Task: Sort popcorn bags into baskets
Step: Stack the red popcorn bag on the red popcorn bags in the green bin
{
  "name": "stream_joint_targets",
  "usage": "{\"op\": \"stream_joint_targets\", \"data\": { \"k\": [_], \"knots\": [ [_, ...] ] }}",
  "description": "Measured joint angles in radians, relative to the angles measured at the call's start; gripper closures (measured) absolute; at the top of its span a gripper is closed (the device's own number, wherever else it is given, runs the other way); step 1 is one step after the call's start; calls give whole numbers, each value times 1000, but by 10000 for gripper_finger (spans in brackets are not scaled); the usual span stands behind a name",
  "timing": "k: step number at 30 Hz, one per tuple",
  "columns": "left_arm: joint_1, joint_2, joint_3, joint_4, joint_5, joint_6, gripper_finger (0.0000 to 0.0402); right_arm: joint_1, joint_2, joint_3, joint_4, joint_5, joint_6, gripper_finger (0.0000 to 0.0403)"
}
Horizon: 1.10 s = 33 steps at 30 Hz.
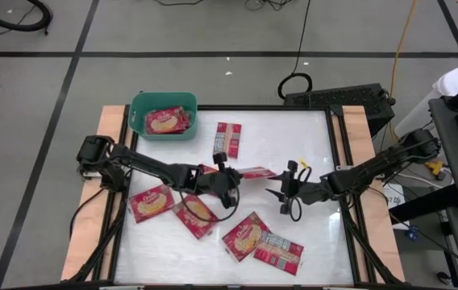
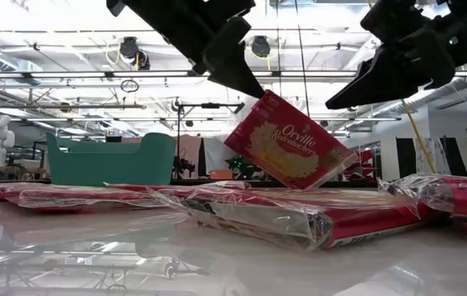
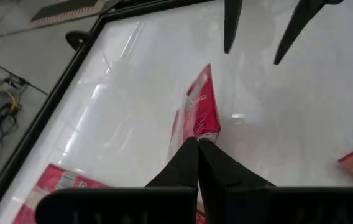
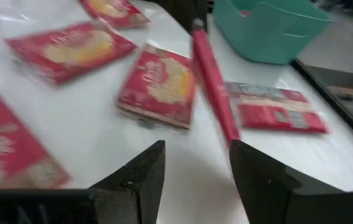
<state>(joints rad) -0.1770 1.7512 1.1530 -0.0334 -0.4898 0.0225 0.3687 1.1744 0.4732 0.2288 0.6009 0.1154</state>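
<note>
High view: your left gripper (image 1: 231, 176) sits near the middle of the tabletop, pinched shut on one end of a popcorn bag (image 1: 255, 172) whose long axis runs toward the right gripper (image 1: 287, 192). The teal basket (image 1: 137, 106) lies at the far left corner, well apart, behind the left arm's reach line, and already holds at least one bag. The left arm is the nearer one.

Low view: you see the held bag hanging tilted, one corner up in the fingers, its lower end close to or touching the bags (image 2: 299, 215) lying flat; which, I cannot tell.

Left wrist view: the fingers meet on the bag's edge, and the bag appears edge-on, so its face is hard to read.

Right wrist view: your right jaws stand wide, holding nothing, pointed at the held bag's thin edge. The basket is cut off at the frame.
</note>
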Motion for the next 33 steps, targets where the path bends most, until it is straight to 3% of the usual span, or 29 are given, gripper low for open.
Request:
{"op": "stream_joint_targets", "data": {
  "k": [7, 13, 21, 33],
  "knots": [
    [12, 0, 0, -4, 28, -55, 401, -2, 0, 0, -104, 82, -22, 232],
    [13, 0, 0, -7, 29, -88, 401, -53, 1, -52, -56, 72, -42, 231],
    [13, -1, 1, -23, 29, -114, 401, -171, 0, -147, 123, -116, -103, 231],
    [13, -1, 1, -23, 30, -139, 400, -394, 19, -208, 246, -398, -233, 232]
  ]
}}
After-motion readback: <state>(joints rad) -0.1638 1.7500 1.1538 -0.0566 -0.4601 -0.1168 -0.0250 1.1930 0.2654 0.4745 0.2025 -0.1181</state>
